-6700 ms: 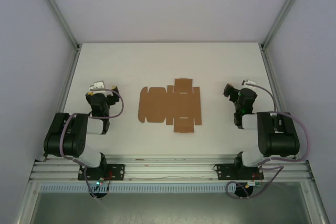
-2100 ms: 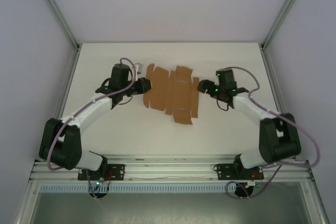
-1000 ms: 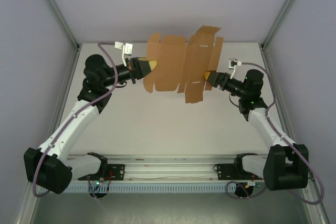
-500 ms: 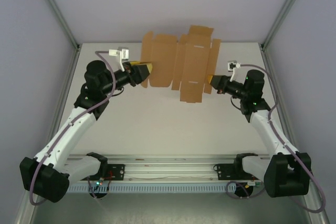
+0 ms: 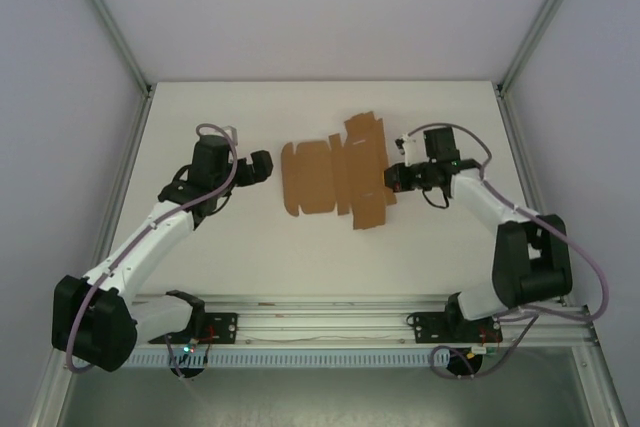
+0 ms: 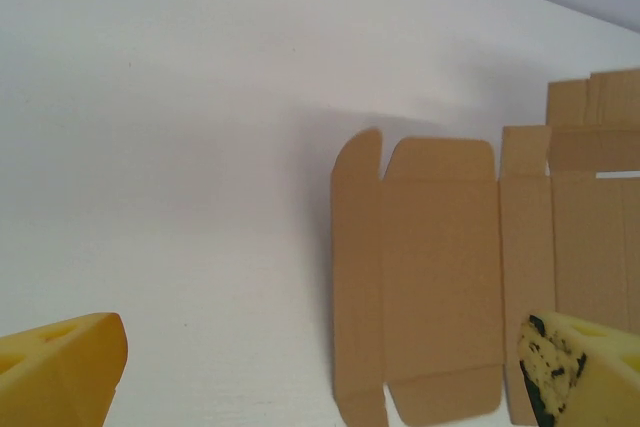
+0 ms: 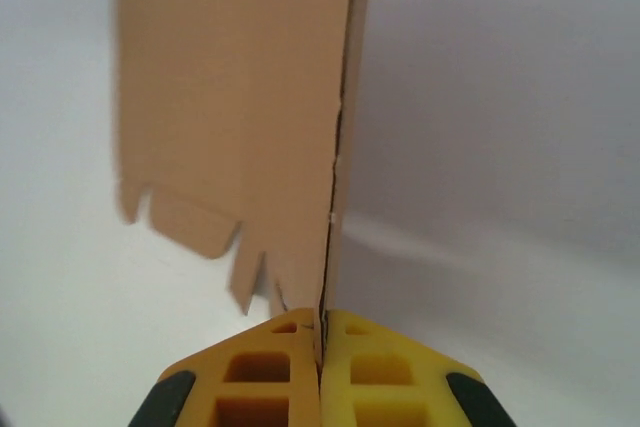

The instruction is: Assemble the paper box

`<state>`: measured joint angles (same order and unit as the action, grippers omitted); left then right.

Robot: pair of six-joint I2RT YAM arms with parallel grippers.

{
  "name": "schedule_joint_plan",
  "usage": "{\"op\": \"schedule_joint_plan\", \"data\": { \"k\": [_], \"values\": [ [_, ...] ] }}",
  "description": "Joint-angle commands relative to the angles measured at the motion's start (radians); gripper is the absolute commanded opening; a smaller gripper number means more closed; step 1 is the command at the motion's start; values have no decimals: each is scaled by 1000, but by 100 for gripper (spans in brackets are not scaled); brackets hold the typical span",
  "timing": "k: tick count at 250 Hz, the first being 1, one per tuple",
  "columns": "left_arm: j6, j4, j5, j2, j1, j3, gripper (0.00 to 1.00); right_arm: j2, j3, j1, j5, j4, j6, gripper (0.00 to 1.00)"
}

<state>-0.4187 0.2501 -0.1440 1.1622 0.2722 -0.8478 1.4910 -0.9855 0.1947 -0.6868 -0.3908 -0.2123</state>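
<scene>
The paper box [image 5: 335, 175] is a flat brown die-cut sheet with flaps, held over mid-table. My right gripper [image 5: 391, 177] is shut on its right edge; in the right wrist view the sheet [image 7: 240, 127] runs edge-on between the yellow fingers [image 7: 268, 367] of that gripper [image 7: 321, 332]. My left gripper [image 5: 262, 165] hovers just left of the sheet, open, with nothing between its fingers. In the left wrist view the sheet's left panels [image 6: 440, 277] show over the table, between and beyond the yellow fingertips [image 6: 60, 367].
The white table [image 5: 200, 237] is framed by aluminium posts [image 5: 105, 17] and pale walls. The arm bases sit on a rail [image 5: 320, 322] at the near edge. Bare table lies in front of and behind the sheet.
The sheet, held up in the air between both grippers before, has come down towards the table. My left gripper has let go and drawn back left; the right still grips.
</scene>
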Motion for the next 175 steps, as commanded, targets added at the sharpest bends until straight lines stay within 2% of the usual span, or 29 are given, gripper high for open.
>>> {"op": "schedule_joint_plan", "data": {
  "k": [1,23,42,68,85,117,144,175],
  "values": [
    [34,-41,16,5,-6,-26,100,50,-131,58,299,-280,-378,0],
    [45,-47,-10,11,-8,-38,100,114,-228,121,461,-371,-562,0],
    [49,-60,-27,16,-10,-44,100,161,-286,163,583,-372,-688,0],
    [35,-72,-43,37,-23,-56,100,196,-319,204,676,-276,-845,0],
    [15,-79,-71,63,-40,-69,100,190,-284,238,728,-123,-936,0],
    [-18,-114,-189,155,-71,-116,100,158,-189,300,719,135,-1081,0],
    [28,-129,-251,266,-68,-205,100,147,-182,341,683,169,-1097,0],
    [101,-93,-281,407,-59,-336,100,147,-183,382,699,179,-1106,0]
  ]
}}
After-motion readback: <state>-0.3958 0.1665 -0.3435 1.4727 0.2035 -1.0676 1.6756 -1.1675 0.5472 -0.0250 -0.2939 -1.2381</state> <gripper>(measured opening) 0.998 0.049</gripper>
